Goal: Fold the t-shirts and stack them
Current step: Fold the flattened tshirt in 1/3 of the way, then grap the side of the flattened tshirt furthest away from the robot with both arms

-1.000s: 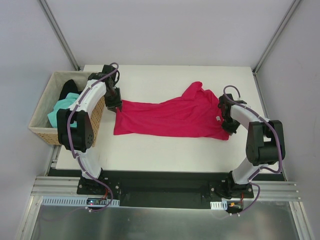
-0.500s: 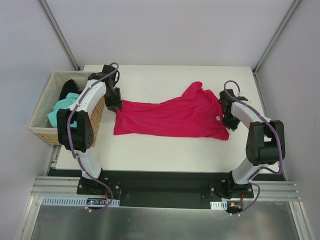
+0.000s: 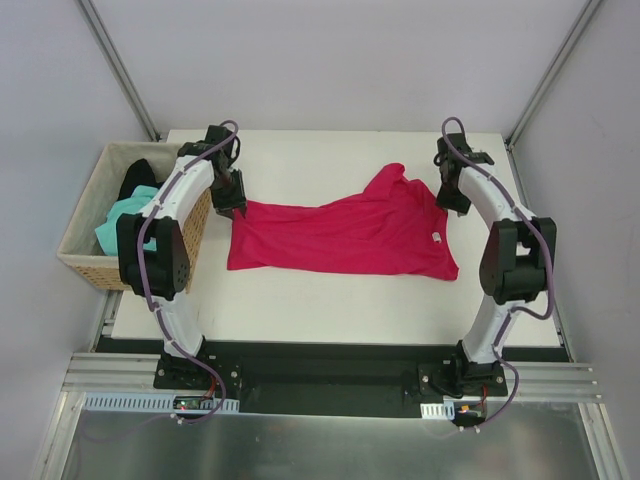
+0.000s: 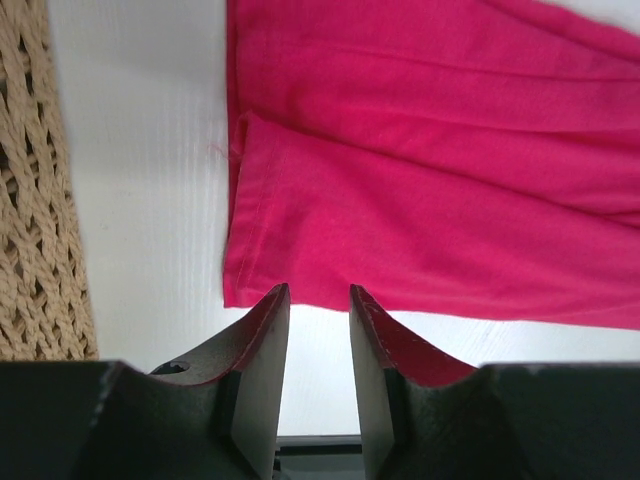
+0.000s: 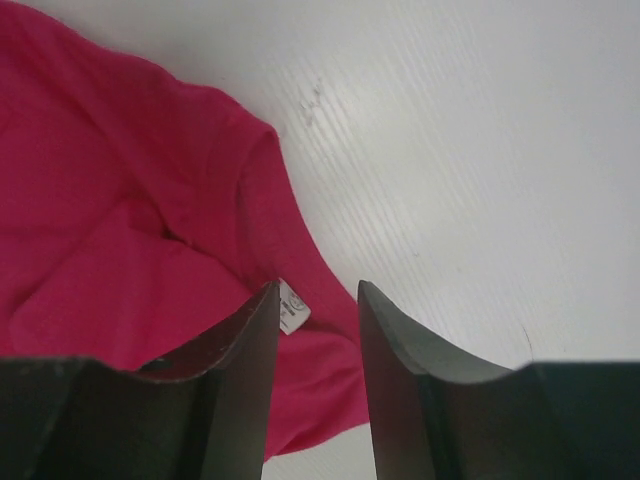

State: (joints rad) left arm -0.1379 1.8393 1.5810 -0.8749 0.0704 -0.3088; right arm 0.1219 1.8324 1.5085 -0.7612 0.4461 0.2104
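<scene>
Crimson t-shirt cloth lies just ahead of the left pincer, whose two fingers stand a little apart with nothing between them. Only bare worktop shows in the gap, and the shirt's stitched hem ends right at the fingertips. At that corner a narrow flap of the cloth is doubled over on itself. The right pincer is likewise parted and empty, hanging over the opposite end of the shirt. A small white label sewn to the cloth shows just by its fingertips, with smooth worktop beyond. From above, the shirt stretches lengthwise across the middle of the worktop between the two arms. It is flattened but creased, its near edge fairly straight, and its right half is bunched into a peak that points toward the far side. A tan wicker basket stands against the worktop's left edge, close beside the left arm. Inside it a mint-green t-shirt lies crumpled at the near end. A black t-shirt is heaped against it toward the far end.
</scene>
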